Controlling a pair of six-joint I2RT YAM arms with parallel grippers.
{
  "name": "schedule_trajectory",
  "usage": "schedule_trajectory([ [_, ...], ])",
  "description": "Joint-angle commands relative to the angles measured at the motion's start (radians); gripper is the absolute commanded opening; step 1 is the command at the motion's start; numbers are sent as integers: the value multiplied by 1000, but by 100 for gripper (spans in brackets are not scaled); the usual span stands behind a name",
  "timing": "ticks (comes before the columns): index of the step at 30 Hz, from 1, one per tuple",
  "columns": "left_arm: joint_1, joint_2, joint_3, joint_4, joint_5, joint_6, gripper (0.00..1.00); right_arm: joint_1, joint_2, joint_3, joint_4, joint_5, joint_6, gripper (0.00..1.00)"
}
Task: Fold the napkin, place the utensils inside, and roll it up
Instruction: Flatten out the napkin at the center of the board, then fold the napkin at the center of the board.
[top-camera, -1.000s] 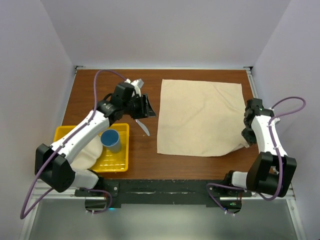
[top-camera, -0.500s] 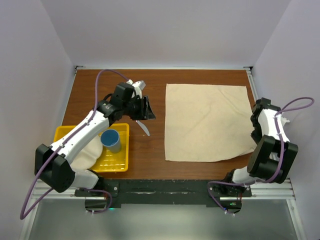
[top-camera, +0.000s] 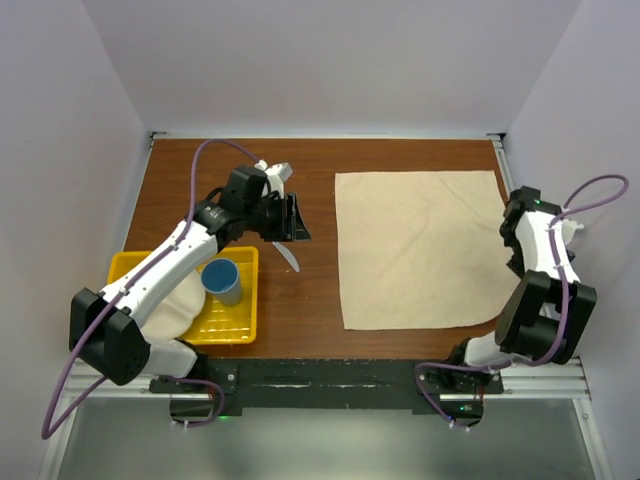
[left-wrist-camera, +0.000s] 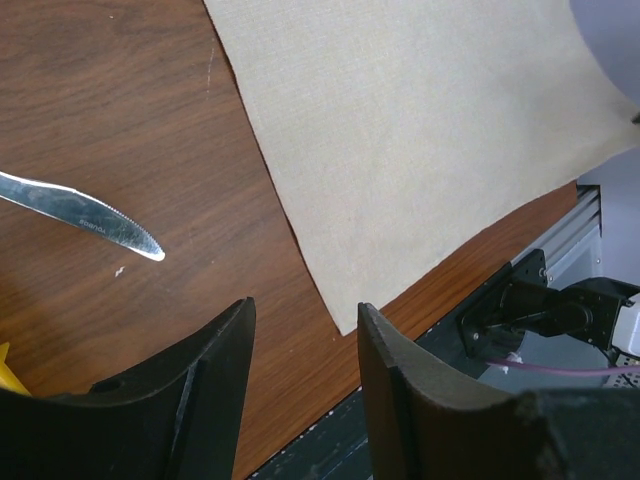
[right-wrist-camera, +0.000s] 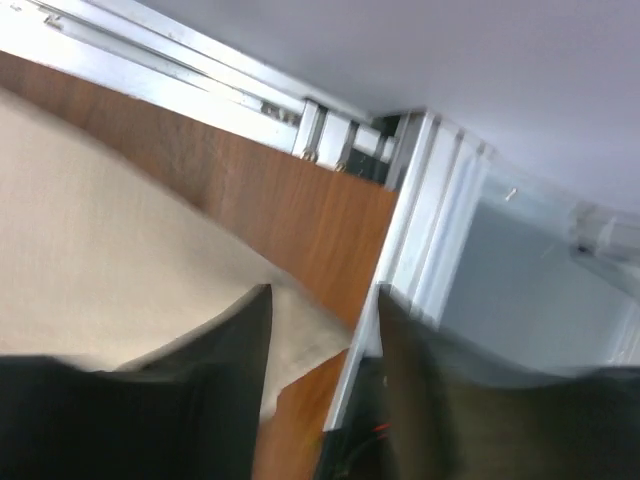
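Napkin (top-camera: 420, 245) lies flat, unfolded, on the table's (top-camera: 200, 180) right half; right gripper (right-wrist-camera: 322, 300) sits open at its right edge, likely to start the fold, left gripper (left-wrist-camera: 305, 308) open above the knife (left-wrist-camera: 85, 212).

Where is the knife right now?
In the top view the knife lies left of centre, between the yellow tray and the napkin, near the left gripper.
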Motion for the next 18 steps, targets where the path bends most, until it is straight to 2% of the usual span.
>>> schedule_trajectory([
  [1,8,-23,-1,26,36,33,50,144,-103,54,-14,131,-39,70],
  [4,10,-23,0,20,32,29,50,333,-143,80,3,94,-84,73],
  [5,13,-26,0,11,15,24,50,570,-152,88,58,-5,-139,68],
  [8,17,-42,3,-17,-31,10,49,751,-120,77,140,-157,-232,62],
  [9,17,-51,6,-28,-69,0,50,789,-103,80,158,-273,-262,60],
  [12,24,-94,11,-41,-128,-8,53,930,-44,102,138,-346,-279,60],
  [15,31,-115,31,-75,-163,-16,53,962,-39,62,152,-418,-217,59],
  [16,34,-118,37,-93,-169,-17,53,964,-48,48,182,-537,-243,58],
  [18,36,-128,45,-107,-188,-19,53,1008,-50,25,245,-604,-268,57],
])
